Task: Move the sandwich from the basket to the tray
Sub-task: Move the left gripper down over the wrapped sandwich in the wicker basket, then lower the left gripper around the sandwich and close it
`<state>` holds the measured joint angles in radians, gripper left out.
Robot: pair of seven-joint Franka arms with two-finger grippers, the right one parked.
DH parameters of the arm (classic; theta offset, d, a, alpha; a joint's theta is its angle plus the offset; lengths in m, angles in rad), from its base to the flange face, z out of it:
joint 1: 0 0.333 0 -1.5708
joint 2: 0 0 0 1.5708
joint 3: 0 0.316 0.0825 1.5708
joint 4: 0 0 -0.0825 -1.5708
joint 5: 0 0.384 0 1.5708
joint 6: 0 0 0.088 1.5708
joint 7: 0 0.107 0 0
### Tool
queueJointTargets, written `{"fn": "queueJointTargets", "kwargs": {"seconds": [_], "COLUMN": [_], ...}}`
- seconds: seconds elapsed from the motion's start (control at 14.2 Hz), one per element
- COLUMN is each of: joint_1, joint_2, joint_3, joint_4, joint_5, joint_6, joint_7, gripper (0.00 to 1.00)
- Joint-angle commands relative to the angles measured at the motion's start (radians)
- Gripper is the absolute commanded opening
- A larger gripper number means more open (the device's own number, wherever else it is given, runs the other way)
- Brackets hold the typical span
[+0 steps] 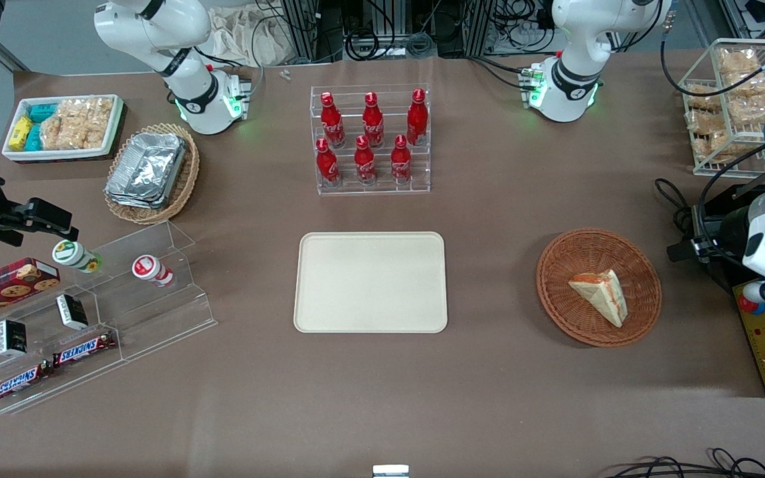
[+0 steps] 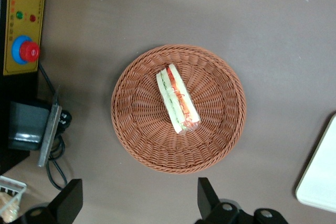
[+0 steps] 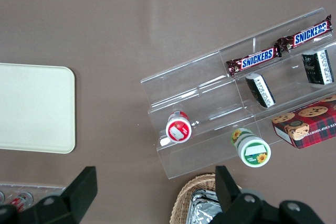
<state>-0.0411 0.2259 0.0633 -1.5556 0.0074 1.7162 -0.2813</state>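
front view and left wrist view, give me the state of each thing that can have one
sandwich: lying in the basket, not gripped
basket: on the table, holding only the sandwich
tray: flat on the table, nothing on it
gripper: open, hovering above the basket, holding nothing
cola bottles: upright in their clear rack, caps on

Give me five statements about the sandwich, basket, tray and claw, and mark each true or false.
1. The sandwich lies in the basket. True.
2. The tray holds a bottle. False: nothing is on it.
3. The claw grips the sandwich. False: it is open, apart from it.
4. The red bottles stand farther from the front camera than the tray. True.
5. The basket sits on the tray. False: it stands on the table beside the tray.
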Motion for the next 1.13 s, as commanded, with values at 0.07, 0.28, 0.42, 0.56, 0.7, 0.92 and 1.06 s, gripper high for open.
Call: {"fn": "queueJointTargets", "kwargs": {"seconds": [0.07, 0.28, 0.42, 0.56, 0.7, 0.92, 1.06], "joint_1": [0.001, 0.001, 0.000, -0.002, -0.006, -0.037, -0.037], "joint_2": [0.038, 0.075, 0.104, 0.141, 0.185, 0.236, 0.248], "joint_3": [0.000, 0.000, -0.002, -0.002, -0.004, -0.005, -0.005], "joint_4": [0.012, 0.000, -0.021, -0.034, -0.034, -0.035, -0.058], "joint_5": [-0.010, -0.009, -0.009, -0.009, -0.012, -0.012, -0.014], "joint_6": [0.013, 0.065, 0.129, 0.196, 0.247, 0.301, 0.342], "joint_7": [-0.178, -0.365, -0.445, -0.504, -0.585, -0.654, -0.668], "gripper": [1.00, 0.99, 0.99, 0.99, 0.99, 0.99, 0.99]}}
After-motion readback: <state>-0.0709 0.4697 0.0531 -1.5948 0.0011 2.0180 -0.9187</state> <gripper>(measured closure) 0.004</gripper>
